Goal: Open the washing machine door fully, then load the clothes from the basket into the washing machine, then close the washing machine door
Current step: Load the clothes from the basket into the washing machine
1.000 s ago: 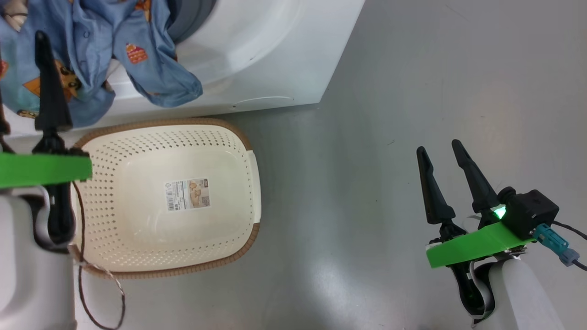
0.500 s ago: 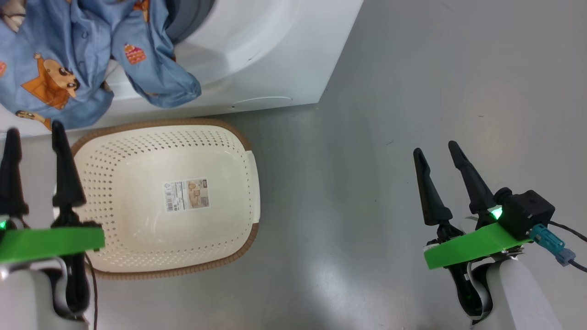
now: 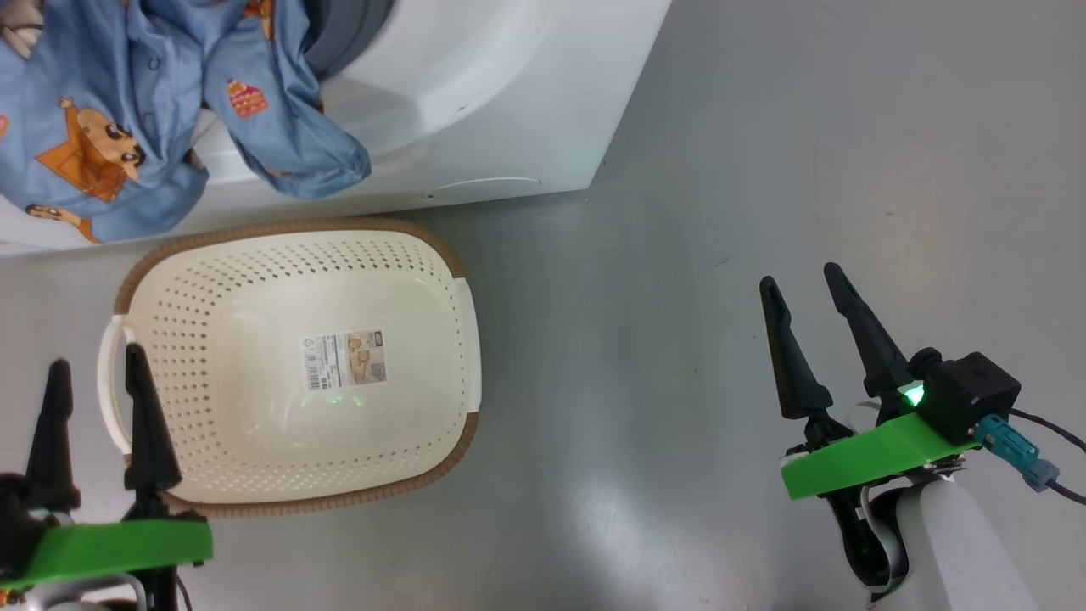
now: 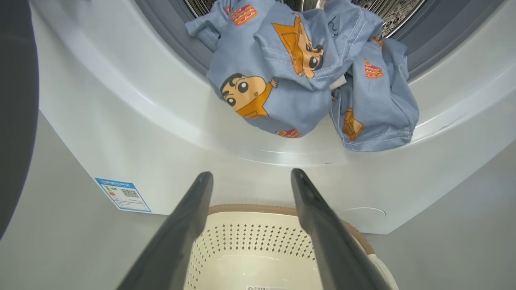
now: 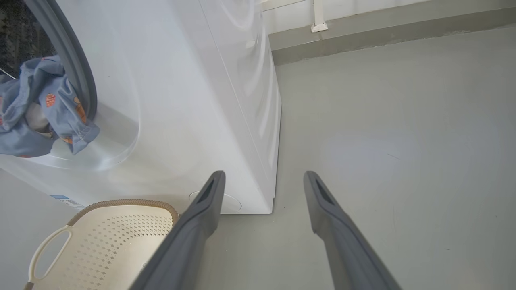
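The two long dark fingers of the left gripper (image 3: 96, 356) are held wide apart at the near left, above the near-left corner of a small cream-white perforated plastic basket (image 3: 212, 424) with a brown woven-look rim. The fingers of the right gripper (image 3: 799, 273) are likewise spread apart, well to the right of the basket, with bare grey floor (image 3: 721, 170) seen between them. A label sticker (image 3: 344, 360) is seen on the basket's floor. Just beyond the basket's far rim, a big white front-loading washing machine (image 3: 509, 102) is set. A light blue fabric garment (image 3: 110, 127), printed with orange cartoon figures and red cakes, is draped out of the steel drum (image 4: 387, 12), over the grey-blue rubber gasket (image 3: 348, 34) and down the machine's front lip. A blue label (image 4: 123, 194) and a round service flap (image 3: 484, 188) are borne low on the machine's front.
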